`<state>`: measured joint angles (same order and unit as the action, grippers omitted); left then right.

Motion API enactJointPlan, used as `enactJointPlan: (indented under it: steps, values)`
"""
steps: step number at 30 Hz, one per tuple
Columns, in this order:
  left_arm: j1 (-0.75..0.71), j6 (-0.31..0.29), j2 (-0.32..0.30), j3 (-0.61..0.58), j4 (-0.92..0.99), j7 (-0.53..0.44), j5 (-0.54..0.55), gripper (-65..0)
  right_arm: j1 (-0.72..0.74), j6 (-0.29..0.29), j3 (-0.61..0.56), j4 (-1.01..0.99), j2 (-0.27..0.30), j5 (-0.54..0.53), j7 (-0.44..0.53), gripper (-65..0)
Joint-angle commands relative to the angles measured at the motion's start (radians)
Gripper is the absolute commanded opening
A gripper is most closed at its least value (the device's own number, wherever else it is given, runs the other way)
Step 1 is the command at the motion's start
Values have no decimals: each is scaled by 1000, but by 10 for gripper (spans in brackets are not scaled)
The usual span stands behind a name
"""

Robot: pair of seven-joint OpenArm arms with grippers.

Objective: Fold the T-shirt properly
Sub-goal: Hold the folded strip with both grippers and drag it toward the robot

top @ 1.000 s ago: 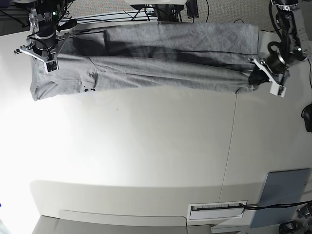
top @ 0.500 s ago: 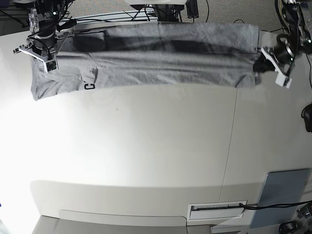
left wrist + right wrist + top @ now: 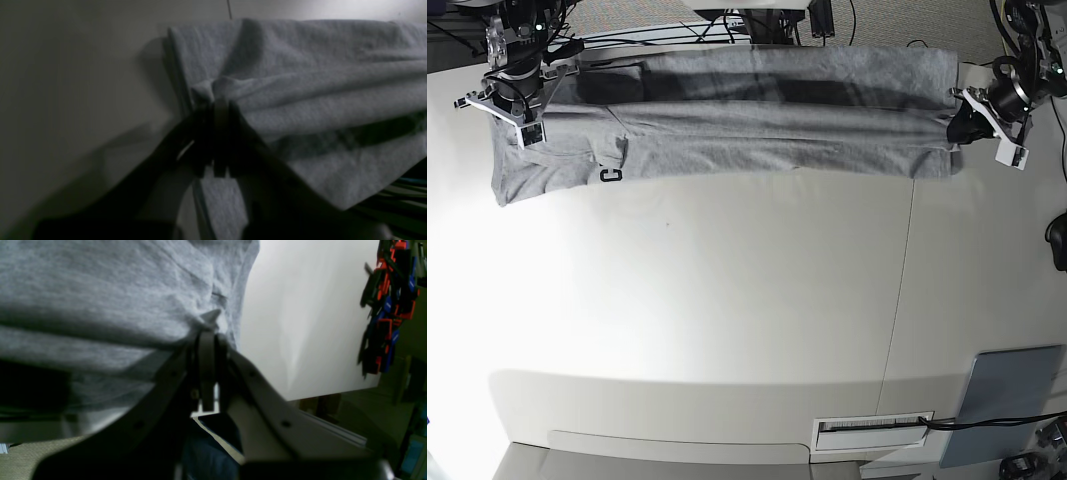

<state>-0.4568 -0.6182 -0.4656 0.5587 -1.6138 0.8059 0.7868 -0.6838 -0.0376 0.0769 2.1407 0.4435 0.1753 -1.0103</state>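
Since the earlier frames the left gripper [image 3: 960, 122] has drawn up toward the far edge of the counter, and the T-shirt [image 3: 767, 115] between the two arms now lies flatter and more taut, its near fold line straighter than before. That gripper is clenched on a bunched pinch of the shirt's edge at the right end; in the left wrist view the dark fingers [image 3: 220, 133] close tightly over a knot of grey cloth [image 3: 300, 100]. The right gripper [image 3: 515, 100] is likewise clamped on the shirt at the far left corner — the right wrist view shows its jaws pressed together with a small peak of fabric [image 3: 116, 300] poking out above them.

The heather-grey shirt stretches in a long band along the far edge of the counter [image 3: 727, 300], folded over itself lengthwise, with one sleeve end hanging toward the near side at the left.

The counter is a pale, smooth white surface with a thin seam [image 3: 899, 300] running from far to near on the right. A grey-blue pad [image 3: 1002, 400] sits at the near right corner, beside a white slotted strip [image 3: 872, 430]. Black cables [image 3: 727, 25] trail beyond the far edge over speckled carpet.

Only one piece of writing reads — a black block "C" [image 3: 609, 177] on the shirt's near left edge.
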Motion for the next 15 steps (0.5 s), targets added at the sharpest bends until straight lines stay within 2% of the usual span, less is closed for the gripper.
enactJointPlan:
  steps: [1,4,6,8,10,12,15]
  values:
    - [-1,11,-22,14,-14,-21,-1,-553,-3,-12,12,18,13,34,-4,-650]
    - [0,11,-22,14,-14,-20,-1,-462,-3,53,12,18,13,34,-4,-573]
    - [0,10,-22,14,-14,-20,-1,-423,-3,76,12,18,13,34,-4,-510]
    - [-1,10,-22,14,-14,-20,-1,-406,-3,79,12,18,14,35,-4,-456]
    - [0,10,-22,14,-14,-20,-1,-405,-3,78,12,18,14,35,-3,-438]
    - [0,9,-23,14,-14,-20,-1,-404,-3,59,12,18,14,34,-4,-438]
    - [0,-29,-22,14,-14,-19,-1,-404,3,-27,12,18,14,35,-3,-438]
